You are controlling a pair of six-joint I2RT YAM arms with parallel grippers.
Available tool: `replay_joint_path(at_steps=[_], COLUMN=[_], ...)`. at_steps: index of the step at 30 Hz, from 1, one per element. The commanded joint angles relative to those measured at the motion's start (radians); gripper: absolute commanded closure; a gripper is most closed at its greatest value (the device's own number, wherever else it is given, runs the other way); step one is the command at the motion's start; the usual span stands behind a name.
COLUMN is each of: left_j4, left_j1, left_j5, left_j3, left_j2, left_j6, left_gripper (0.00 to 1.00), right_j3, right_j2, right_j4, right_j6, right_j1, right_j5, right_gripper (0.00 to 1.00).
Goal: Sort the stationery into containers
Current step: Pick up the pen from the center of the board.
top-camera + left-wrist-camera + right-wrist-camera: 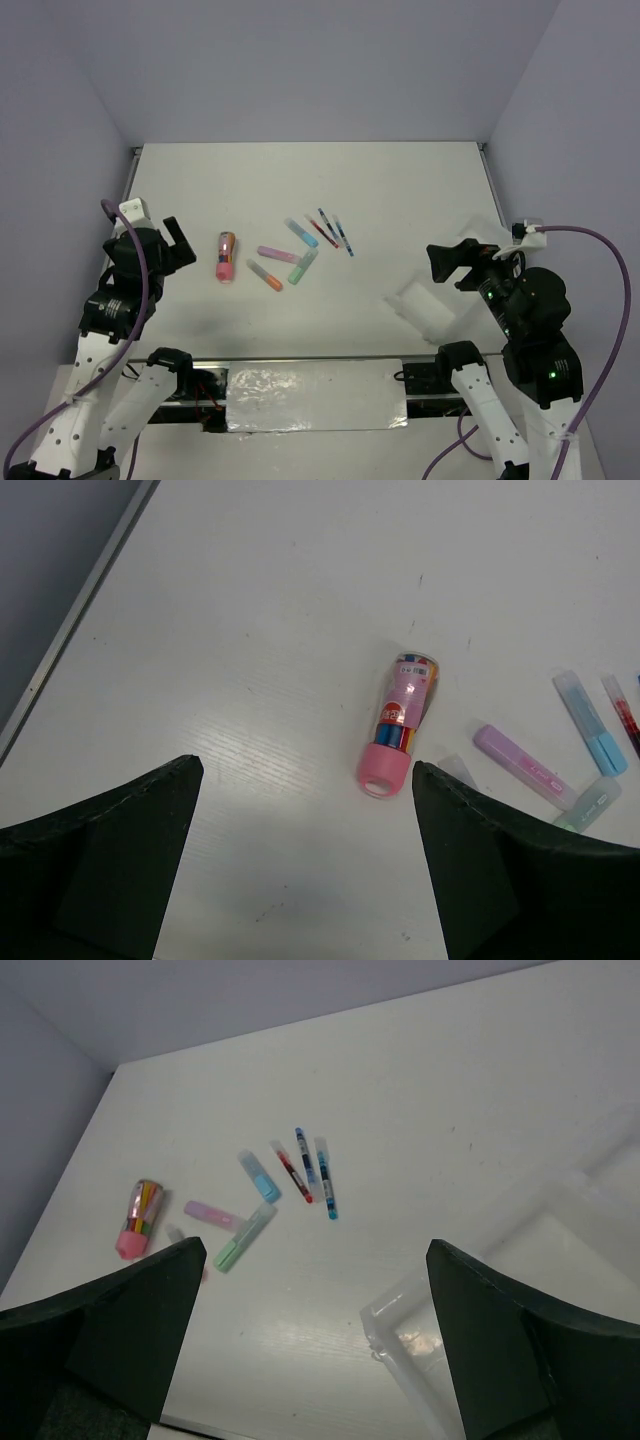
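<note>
Four of the short kind: a purple highlighter (272, 253), a blue highlighter (300, 231), a green highlighter (303, 266), an orange highlighter (266, 275). Three of the thin kind (one red pen (291, 1170), two blue pens (326, 1178)). One pink tube (226, 257). Two plastic trays (425, 310).

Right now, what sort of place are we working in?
Probably a lab test cell rather than an office: a white table boxed in by plain pale walls, with loose stationery and two translucent trays laid out on it.
</note>
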Motion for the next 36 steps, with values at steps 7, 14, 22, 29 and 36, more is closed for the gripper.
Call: replay_joint_path(at_steps=[7, 14, 22, 29, 36], left_j4=[0.022, 0.070, 0.122, 0.223, 0.307], left_j1=[0.007, 0.005, -0.114, -0.122, -0.113], left_j5=[-0.020, 0.226, 0.205, 0.143, 0.131], left_j3=[0.026, 0.023, 0.121, 0.107, 0.074], left_j2=[-0.004, 0.143, 0.629, 0.927, 1.006], left_j6=[-0.006, -0.012, -0.184, -0.214, -0.219], left_gripper=[0.01, 0.01, 0.01, 0.01, 0.13], right_j3=[0.017, 0.025, -0.010, 0.004, -0.029], right_j2=[0.006, 0.040, 0.048, 0.034, 0.020], right_j4=[-0.008, -0.033, -0.020, -0.077, -0.046], right_j6=[-0.007, -0.031, -0.028, -0.067, -0.051], right_j1=[-0.005, -0.005, -0.005, -0.005, -0.005], right_j5=[-0.015, -0.098, -0.228, -0.229, -0.272], right_gripper=[0.00, 0.00, 0.00, 0.00, 0.00])
